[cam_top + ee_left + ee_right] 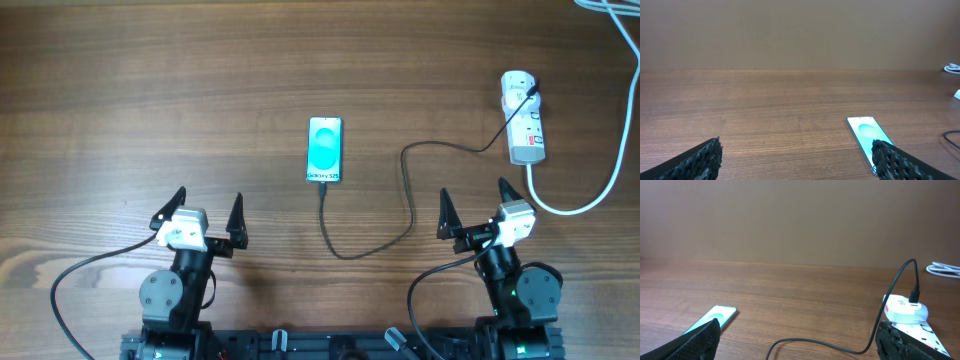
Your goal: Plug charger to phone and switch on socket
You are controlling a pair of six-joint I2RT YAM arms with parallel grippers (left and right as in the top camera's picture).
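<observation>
1. While parked at the lower left of the overhead frame: left gripper [210, 194], released, fingers spread wide, nothing between them, over the bare wooden table [130, 90].
2. Centre of the frame, slightly above the middle: phone [324, 150], lying flat, cyan screen up, white text band at the lower short edge, well apart from both tools.
3. Meeting that lower short edge: tip of the charger [408, 190]; cannot tell whether fully seated. From there, a thin black line looping down, right, up, then across toward the upper right.
4. Lower right: right gripper [473, 188], also released, fingers wide apart, gripping nothing, just right of the cable loop.
5. Upper right: socket [523, 118], white, flat on the table, white charger plug [531, 94] in its upper end, red markings along the body; switch position too small to tell.
6. Far right: white cord [572, 212], curving from the socket's lower end out and up along the right edge.
</observation>
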